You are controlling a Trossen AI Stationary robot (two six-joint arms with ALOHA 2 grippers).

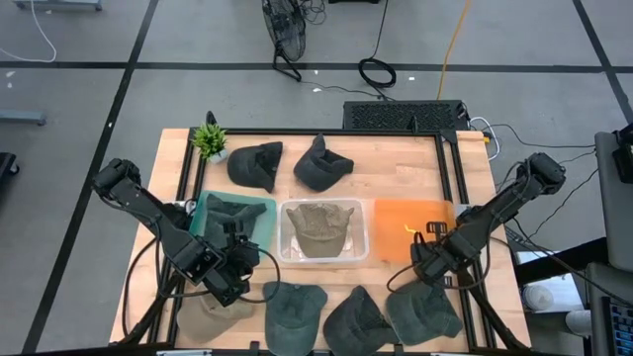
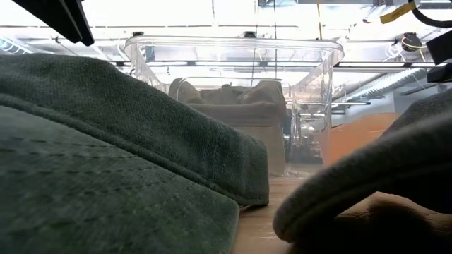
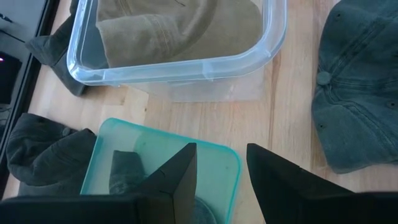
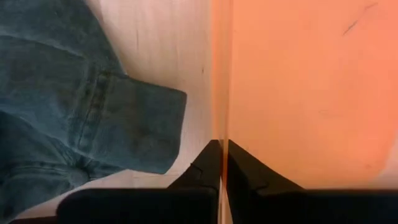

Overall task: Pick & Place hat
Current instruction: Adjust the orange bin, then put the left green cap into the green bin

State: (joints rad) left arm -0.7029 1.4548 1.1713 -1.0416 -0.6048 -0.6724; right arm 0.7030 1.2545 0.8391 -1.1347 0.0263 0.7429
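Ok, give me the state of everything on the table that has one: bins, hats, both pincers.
Clear bin: holds a tan hat.
Teal bin: holds a dark green hat.
Orange bin: nothing in it.
Left pincer: open, above the teal bin's corner.
Right pincer: shut on the orange bin's edge.
Front-right hat: loose on the table by the right pincer.

Even, bright overhead light covers the tabletop (image 1: 396,158) in the high view, with only soft, short shadows beneath the arms. In the low view, ceiling strip lights blow out to white glare behind the clear plastic container (image 2: 233,53), while the near green cap (image 2: 106,162) is dim and blurred. Ahead of the right jaws, the orange surface (image 4: 311,81) glows flat and saturated.
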